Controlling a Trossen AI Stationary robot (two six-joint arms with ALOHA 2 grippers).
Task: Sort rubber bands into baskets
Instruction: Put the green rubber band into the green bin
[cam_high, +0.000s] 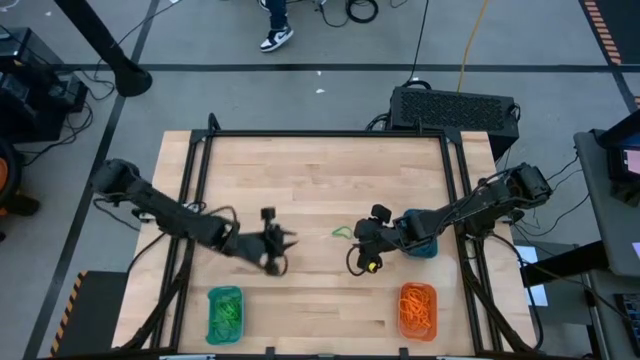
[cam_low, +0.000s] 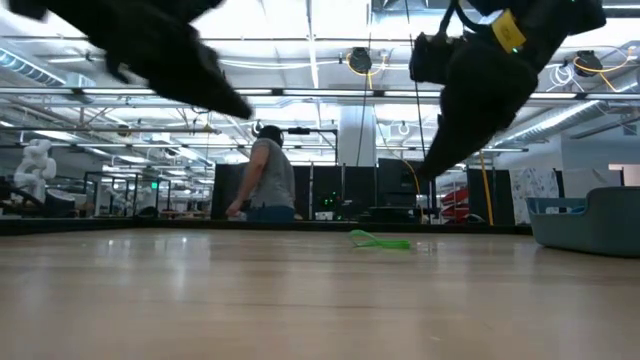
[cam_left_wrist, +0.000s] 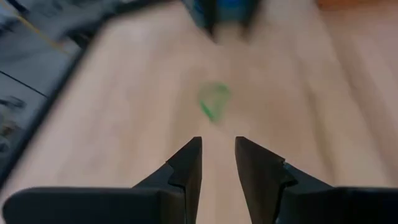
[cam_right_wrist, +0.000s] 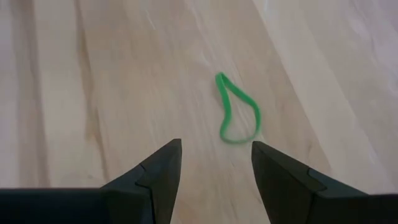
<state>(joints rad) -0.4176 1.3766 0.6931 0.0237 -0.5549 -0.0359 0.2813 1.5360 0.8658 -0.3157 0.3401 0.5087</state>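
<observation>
A green rubber band (cam_high: 342, 233) lies flat on the wooden table between my two grippers; it also shows in the low view (cam_low: 380, 240), the left wrist view (cam_left_wrist: 214, 101) and the right wrist view (cam_right_wrist: 236, 111). My left gripper (cam_high: 285, 242) is open and empty, to the band's left. My right gripper (cam_high: 360, 232) is open and empty, just to the band's right, above the table. A teal basket (cam_high: 420, 243) sits under my right arm. A basket of green bands (cam_high: 225, 313) and an orange basket of orange bands (cam_high: 418, 308) stand near the front edge.
A black frame (cam_high: 320, 134) borders the table top. A black box (cam_high: 452, 108) stands beyond the far right corner. A person (cam_low: 270, 180) stands in the room behind the table. Bare wood lies at the table's far half.
</observation>
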